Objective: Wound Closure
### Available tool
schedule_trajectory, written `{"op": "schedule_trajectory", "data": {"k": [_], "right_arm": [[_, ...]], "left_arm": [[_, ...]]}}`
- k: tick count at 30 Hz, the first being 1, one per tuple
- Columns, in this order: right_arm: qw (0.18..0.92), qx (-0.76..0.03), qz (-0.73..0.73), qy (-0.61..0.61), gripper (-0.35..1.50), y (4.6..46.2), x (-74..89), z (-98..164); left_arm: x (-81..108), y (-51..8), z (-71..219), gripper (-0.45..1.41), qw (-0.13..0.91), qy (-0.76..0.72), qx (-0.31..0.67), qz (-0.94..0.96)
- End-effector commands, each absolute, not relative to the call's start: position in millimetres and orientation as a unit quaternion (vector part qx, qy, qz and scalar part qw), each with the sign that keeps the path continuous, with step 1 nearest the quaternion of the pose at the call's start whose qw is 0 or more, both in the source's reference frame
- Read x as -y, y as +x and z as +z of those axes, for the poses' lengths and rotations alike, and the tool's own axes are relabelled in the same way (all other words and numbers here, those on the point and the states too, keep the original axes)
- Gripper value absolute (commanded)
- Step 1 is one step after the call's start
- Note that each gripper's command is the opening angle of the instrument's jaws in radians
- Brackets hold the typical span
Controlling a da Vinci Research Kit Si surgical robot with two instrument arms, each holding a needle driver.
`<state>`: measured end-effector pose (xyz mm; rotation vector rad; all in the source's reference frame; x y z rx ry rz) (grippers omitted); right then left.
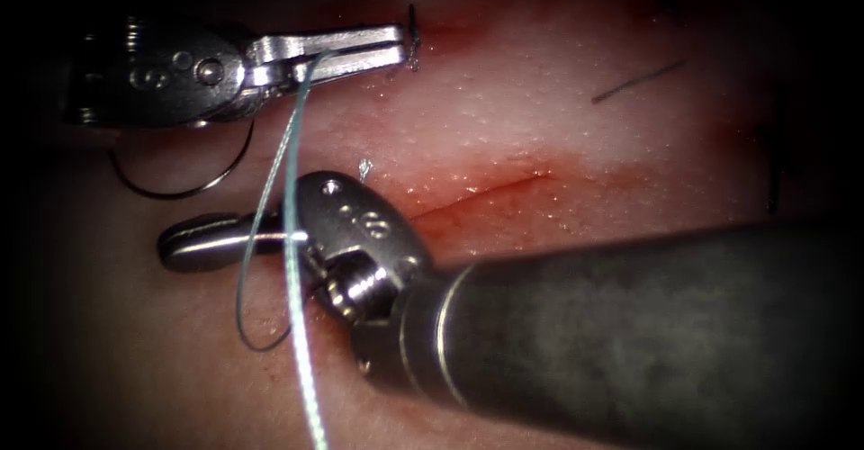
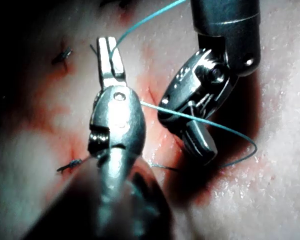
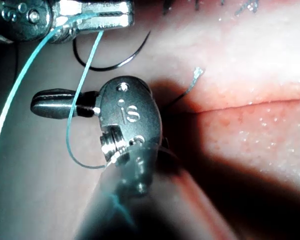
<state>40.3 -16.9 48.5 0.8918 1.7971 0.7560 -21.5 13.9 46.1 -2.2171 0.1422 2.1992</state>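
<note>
Your right tool [image 1: 193, 241] lies left of the cut [image 1: 486, 189], jaws closed, with the thread [image 1: 292, 261] crossing them; whether they clamp it cannot be told. Your left tool [image 1: 387, 49] sits above, jaws closed on thread near their hinge. You have the needle [image 1: 184, 175] resting free on the tissue [image 1: 540, 117] beneath that tool, held by neither.

- Curved needle [image 1: 180, 184] lies free on the tissue [image 1: 558, 117], just below the left tool [image 1: 387, 49].
- Teal thread [image 1: 292, 153] runs from that tool, looping around the right tool [image 1: 193, 243].
</note>
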Motion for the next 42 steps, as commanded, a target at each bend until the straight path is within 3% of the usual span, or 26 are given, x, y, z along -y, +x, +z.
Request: {"op": "schedule_trajectory", "data": {"k": [1,13,14,15,17,20,21,22,23,29,32,42], "right_arm": [[0.474,-0.733,0.321,0.368,-0.35,40.6,17.1,48.3],[0.451,-0.719,0.374,0.373,-0.35,38.0,15.9,46.7],[0.451,-0.719,0.374,0.373,-0.30,38.0,15.9,46.7],[0.451,-0.718,0.375,0.376,-0.06,38.0,15.8,46.7],[0.450,-0.715,0.376,0.381,0.12,37.9,15.7,46.8],[0.435,-0.710,0.403,0.380,0.05,37.6,15.3,46.8],[0.431,-0.710,0.410,0.378,0.17,37.5,15.0,46.9],[0.425,-0.709,0.420,0.373,0.46,37.2,14.2,46.9],[0.421,-0.709,0.427,0.370,0.61,37.1,13.8,46.8],[0.413,-0.708,0.441,0.364,0.64,36.3,12.8,46.8],[0.413,-0.709,0.442,0.364,0.81,36.6,12.7,46.8],[0.417,-0.738,0.458,0.268,0.69,34.5,10.6,50.5]], "left_arm": [[-13.6,-21.7,47.2,-0.45,0.009,-0.709,-0.044,0.703],[-12.8,-17.7,50.5,-0.45,0.010,-0.710,-0.043,0.703],[-12.7,-17.6,50.6,-0.45,0.009,-0.709,-0.044,0.703],[-12.5,-17.3,51.0,-0.45,0.010,-0.709,-0.044,0.703],[-12.3,-17.2,51.3,-0.45,0.010,-0.710,-0.043,0.703],[-11.7,-17.0,51.9,-0.45,0.006,-0.711,-0.042,0.702],[-11.4,-17.0,52.1,-0.45,0.004,-0.711,-0.042,0.702],[-11.1,-17.0,52.4,-0.45,0.007,-0.709,-0.040,0.704],[-10.9,-17.0,52.6,-0.45,0.005,-0.707,-0.041,0.706],[-10.3,-17.4,54.4,-0.45,0.010,-0.694,-0.053,0.718],[-9.6,-17.7,55.5,-0.45,0.015,-0.689,-0.052,0.723],[-7.5,-17.9,57.1,-0.45,0.087,-0.584,-0.124,0.798]]}}
